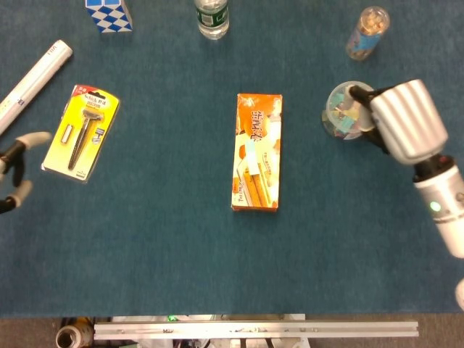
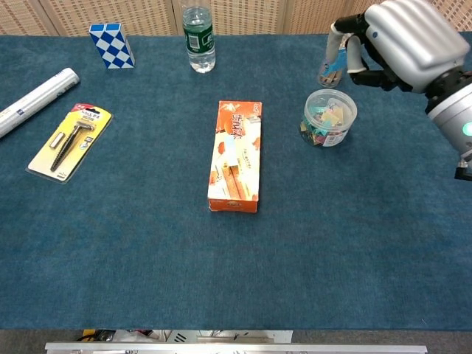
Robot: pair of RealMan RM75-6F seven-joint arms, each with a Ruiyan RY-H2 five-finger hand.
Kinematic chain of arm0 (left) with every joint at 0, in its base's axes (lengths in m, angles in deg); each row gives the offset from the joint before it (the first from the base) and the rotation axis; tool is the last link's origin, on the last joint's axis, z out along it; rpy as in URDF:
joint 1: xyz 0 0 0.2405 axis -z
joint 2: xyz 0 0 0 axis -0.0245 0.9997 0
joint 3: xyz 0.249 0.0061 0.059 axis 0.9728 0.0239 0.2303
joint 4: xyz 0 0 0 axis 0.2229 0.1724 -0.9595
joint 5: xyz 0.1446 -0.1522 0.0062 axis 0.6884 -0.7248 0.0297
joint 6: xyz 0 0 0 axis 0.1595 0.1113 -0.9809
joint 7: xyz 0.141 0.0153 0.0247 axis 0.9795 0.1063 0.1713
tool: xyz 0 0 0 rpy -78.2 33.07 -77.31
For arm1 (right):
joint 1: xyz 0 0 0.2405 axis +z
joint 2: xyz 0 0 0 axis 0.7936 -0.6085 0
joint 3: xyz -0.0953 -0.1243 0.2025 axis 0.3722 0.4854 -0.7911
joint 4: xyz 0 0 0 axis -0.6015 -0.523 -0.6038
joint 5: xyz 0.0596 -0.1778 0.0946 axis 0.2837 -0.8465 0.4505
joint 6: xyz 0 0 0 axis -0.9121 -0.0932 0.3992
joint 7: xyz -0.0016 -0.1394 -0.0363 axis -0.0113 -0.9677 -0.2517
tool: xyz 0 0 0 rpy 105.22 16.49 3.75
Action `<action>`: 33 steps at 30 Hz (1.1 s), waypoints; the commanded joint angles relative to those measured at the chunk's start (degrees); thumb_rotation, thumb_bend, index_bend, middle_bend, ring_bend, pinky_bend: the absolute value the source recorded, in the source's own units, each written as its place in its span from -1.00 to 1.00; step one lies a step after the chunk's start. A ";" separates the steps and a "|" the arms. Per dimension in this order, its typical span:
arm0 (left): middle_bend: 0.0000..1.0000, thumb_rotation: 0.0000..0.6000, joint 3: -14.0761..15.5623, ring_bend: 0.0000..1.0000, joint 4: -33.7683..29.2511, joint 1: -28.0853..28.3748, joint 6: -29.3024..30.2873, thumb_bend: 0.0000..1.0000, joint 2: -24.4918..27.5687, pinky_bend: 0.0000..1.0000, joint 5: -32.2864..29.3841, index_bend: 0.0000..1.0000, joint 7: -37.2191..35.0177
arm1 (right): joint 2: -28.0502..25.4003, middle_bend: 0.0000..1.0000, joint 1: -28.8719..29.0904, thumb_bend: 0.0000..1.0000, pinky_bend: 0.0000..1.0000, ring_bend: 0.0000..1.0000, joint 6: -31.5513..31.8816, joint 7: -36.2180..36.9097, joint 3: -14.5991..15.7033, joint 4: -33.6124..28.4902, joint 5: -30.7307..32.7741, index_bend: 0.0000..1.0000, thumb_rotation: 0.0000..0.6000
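An orange snack box (image 1: 257,152) (image 2: 236,156) lies flat in the middle of the blue cloth, with nothing touching it. My right hand (image 1: 401,123) (image 2: 394,43) hangs raised at the right, above and beside a clear jar of coloured clips (image 1: 346,112) (image 2: 328,118). Its fingers are loosely curved and hold nothing. Only the curved fingers of my left hand (image 1: 9,168) show, at the left edge of the head view. They are spread and empty, close to a yellow razor pack (image 1: 81,133) (image 2: 70,140).
A white roll (image 1: 32,83) (image 2: 37,92) lies at the far left. At the back stand a blue-white cube (image 1: 109,14) (image 2: 112,46), a water bottle (image 1: 212,16) (image 2: 198,38) and a slim clear tube jar (image 1: 366,32) (image 2: 332,68), partly hidden in the chest view.
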 commanded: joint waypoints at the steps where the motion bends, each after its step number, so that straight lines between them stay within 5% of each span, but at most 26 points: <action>1: 0.56 1.00 0.35 0.70 2.10 5.07 -3.87 -0.10 -0.45 0.83 4.34 -0.65 -2.09 | -2.60 0.61 -1.79 0.58 1.00 0.75 1.50 -2.37 1.35 -2.19 -0.97 0.09 1.00; 13: 0.96 1.00 -0.35 1.00 3.27 16.53 -11.40 0.15 -5.69 1.00 8.41 -0.71 -0.94 | -10.33 0.61 -7.17 0.60 1.00 0.76 7.17 -4.84 2.44 -6.62 -2.94 0.09 1.00; 23: 0.98 1.00 -0.52 1.00 3.79 23.82 -18.01 0.31 -10.75 1.00 8.67 -0.74 3.57 | -14.07 0.61 -10.17 0.60 1.00 0.78 8.25 -3.85 2.81 -8.47 -2.10 0.09 1.00; 33: 0.98 1.00 -1.81 1.00 2.81 29.89 -29.36 0.33 -15.72 1.00 2.15 -0.74 11.50 | -13.13 0.61 -11.71 0.60 1.00 0.81 7.08 -2.62 3.40 -6.12 -0.49 0.09 1.00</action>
